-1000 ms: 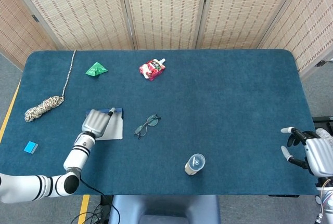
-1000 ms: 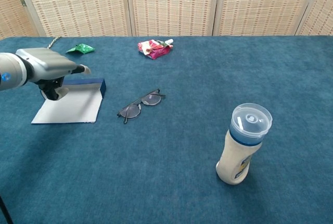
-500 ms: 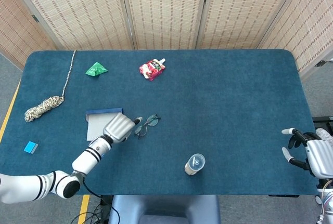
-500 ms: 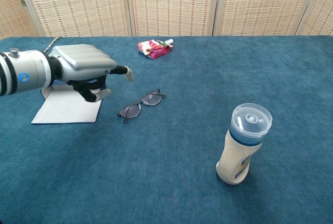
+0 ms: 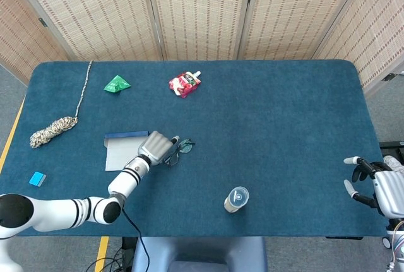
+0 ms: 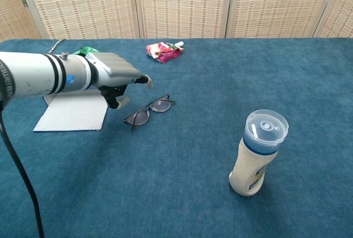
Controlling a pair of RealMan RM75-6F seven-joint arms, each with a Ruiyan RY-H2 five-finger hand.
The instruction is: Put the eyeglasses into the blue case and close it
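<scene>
Blue case (image 5: 125,150) lies open near the surface's left edge. Glasses (image 6: 148,110) just right of it, long axis running diagonally. Left hand (image 6: 118,75) hovers above them, fingers loosely spread, holding nothing. Right hand (image 5: 379,186) idle, fingers apart.

Both views are bright and evenly lit by soft, diffuse light; the dark teal felt-covered table (image 5: 284,114) shows no glare. Shadows are faint and short, a soft one sitting under the clear-capped cream plastic bottle (image 6: 257,155) at lower right. Focus is sharp throughout, with mild bending toward the head view's edges.
</scene>
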